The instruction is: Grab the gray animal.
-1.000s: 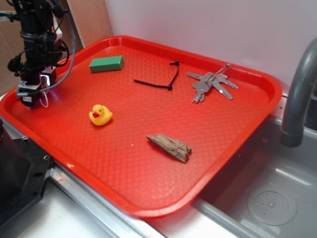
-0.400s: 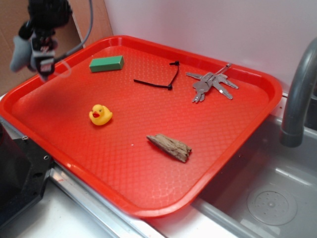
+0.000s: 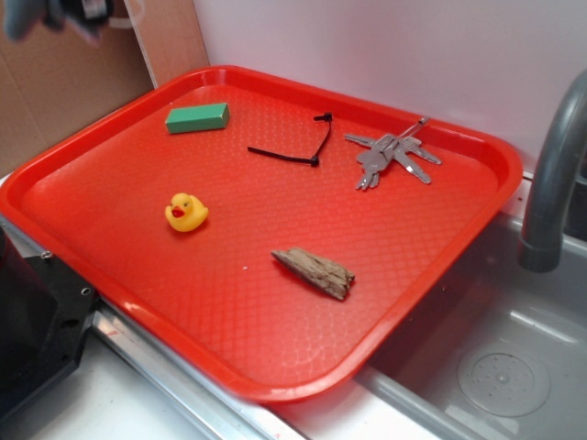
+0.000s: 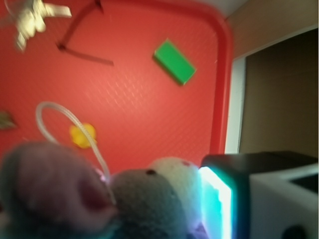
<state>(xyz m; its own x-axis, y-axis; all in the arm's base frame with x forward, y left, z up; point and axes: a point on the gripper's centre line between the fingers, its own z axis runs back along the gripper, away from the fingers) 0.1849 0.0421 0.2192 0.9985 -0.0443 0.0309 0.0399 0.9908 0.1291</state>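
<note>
The gray animal (image 4: pixel 149 201), a small gray plush with a white belly and a thin clear loop, fills the bottom of the wrist view, pressed between the jaws. My gripper (image 4: pixel 154 214) is shut on it and holds it high above the red tray (image 4: pixel 149 109). In the exterior view the gripper (image 3: pixel 78 11) is a blur at the top left corner, above the tray's far left edge (image 3: pixel 83 137), with the gray plush (image 3: pixel 18 16) sticking out to its left. Most of the gripper is cut off by the frame.
On the tray lie a yellow rubber duck (image 3: pixel 186 212), a green block (image 3: pixel 197 117), a black cable tie (image 3: pixel 293 147), a bunch of keys (image 3: pixel 393 158) and a piece of wood (image 3: pixel 314 271). A sink with a grey faucet (image 3: pixel 550 174) is at the right.
My gripper has risen from the tray's left edge, carrying the gray animal up and nearly out of the top left of the exterior view. Everything on the tray stayed put.
</note>
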